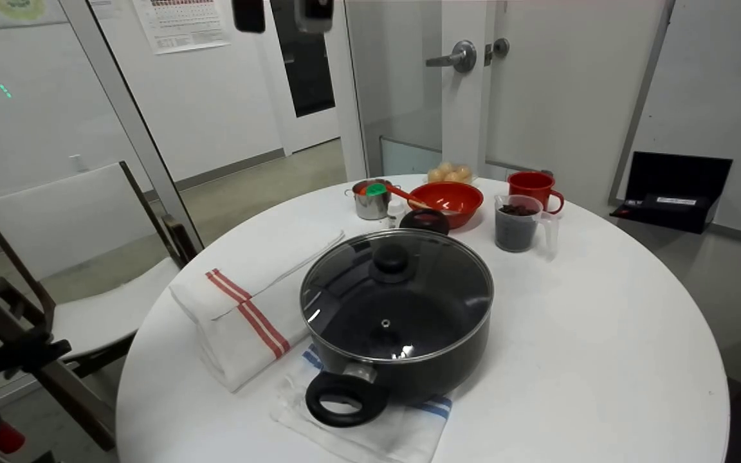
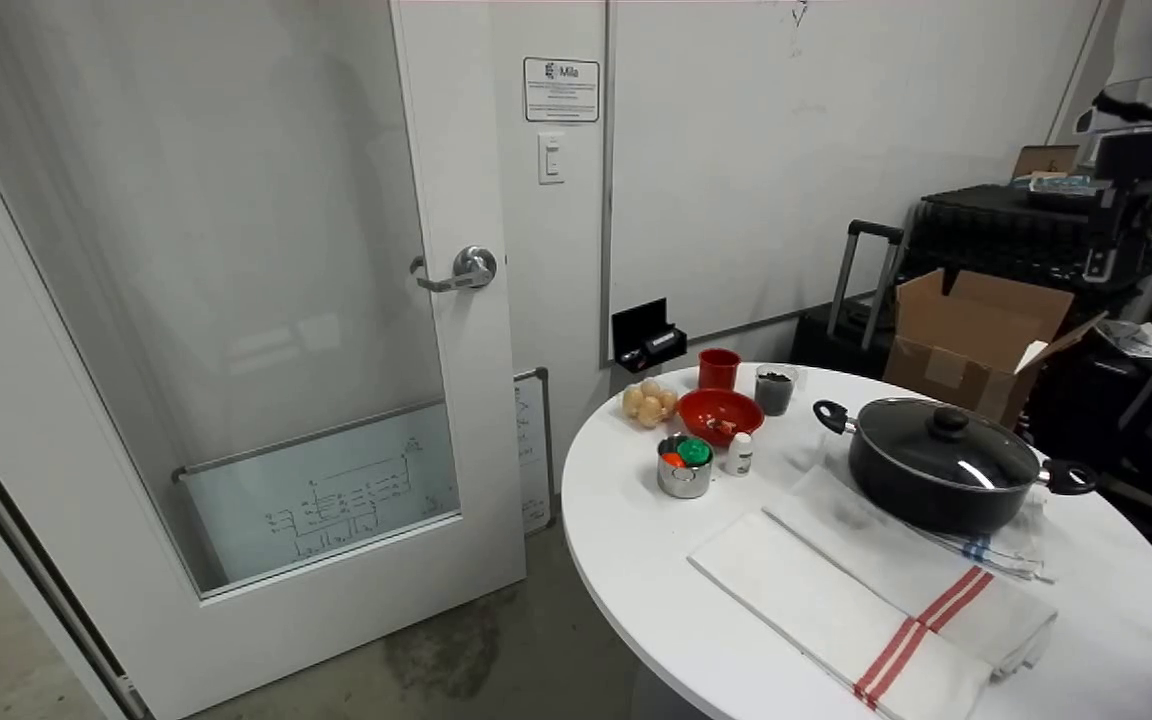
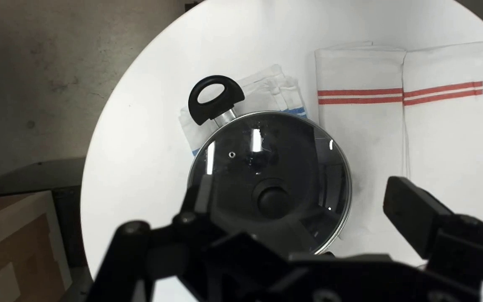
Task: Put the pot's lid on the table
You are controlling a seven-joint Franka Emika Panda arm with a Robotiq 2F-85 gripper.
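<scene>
we see the glass lid (image 1: 402,299) sitting on the black pot (image 1: 435,377); a blue-striped cloth (image 1: 399,438) shows under this pot, on the round white table (image 1: 602,334). just beside the pot lies a folded red-striped towel (image 1: 238,331). the gripper (image 3: 304,197) hangs higher than the lid, well apart from it; in the wrist view we observe its two fingers (image 3: 411,212), and they are wide apart. we find also a red bowl (image 1: 467,199) on the table.
</scene>
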